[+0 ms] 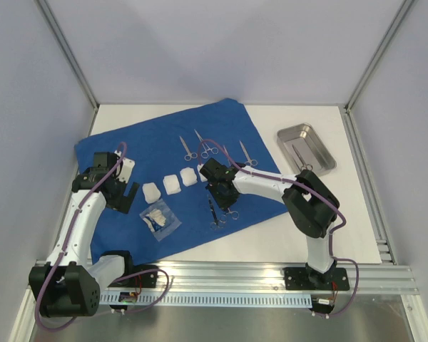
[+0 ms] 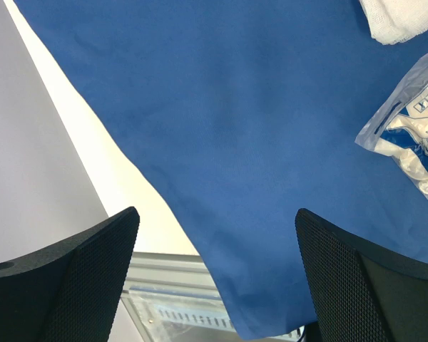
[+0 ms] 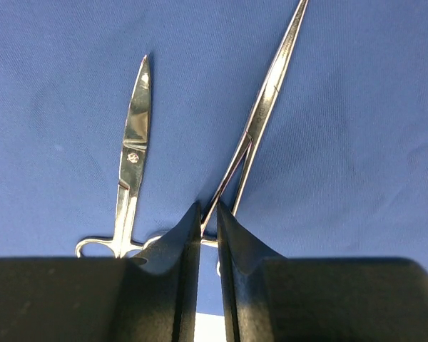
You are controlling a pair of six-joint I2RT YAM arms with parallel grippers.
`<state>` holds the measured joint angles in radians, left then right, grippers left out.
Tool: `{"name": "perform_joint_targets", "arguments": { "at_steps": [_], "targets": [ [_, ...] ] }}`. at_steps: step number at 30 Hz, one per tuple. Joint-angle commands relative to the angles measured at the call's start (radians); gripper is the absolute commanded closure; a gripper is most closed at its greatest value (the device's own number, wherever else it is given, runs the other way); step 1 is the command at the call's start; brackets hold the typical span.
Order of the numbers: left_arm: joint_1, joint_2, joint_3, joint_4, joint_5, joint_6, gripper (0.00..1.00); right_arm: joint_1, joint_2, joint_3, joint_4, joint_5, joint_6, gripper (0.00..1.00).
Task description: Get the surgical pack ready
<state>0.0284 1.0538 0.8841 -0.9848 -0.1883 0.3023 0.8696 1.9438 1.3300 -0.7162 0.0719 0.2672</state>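
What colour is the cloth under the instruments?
The cloth is plain royal blue, no pattern; the right wrist view shows it best.

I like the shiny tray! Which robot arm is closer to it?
Right. The right gripper, pinching a forceps on the blue drape, sits left of the steel tray; the left gripper is far across the drape.
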Motion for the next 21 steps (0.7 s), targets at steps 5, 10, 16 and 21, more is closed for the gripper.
{"name": "perform_joint_targets", "arguments": {
  "at_steps": [5, 10, 16, 21],
  "targets": [
    [0.001, -0.011, -0.007, 0.009, 0.009, 0.026, 0.00, 0.002, 0.064, -0.005, 0.009, 0.037, 0.018, 0.85],
    [0.001, -0.011, 0.001, 0.006, 0.010, 0.027, 0.00, 0.002, 0.061, -0.005, 0.008, 0.069, 0.007, 0.99],
    [0.001, -0.008, 0.015, 0.003, 0.012, 0.024, 0.00, 0.000, -0.071, 0.043, -0.008, 0.095, -0.049, 0.99],
    [0.001, -0.003, 0.032, -0.002, 0.023, 0.023, 0.00, -0.056, -0.153, 0.063, -0.006, 0.092, -0.091, 0.99]
  ]
}}
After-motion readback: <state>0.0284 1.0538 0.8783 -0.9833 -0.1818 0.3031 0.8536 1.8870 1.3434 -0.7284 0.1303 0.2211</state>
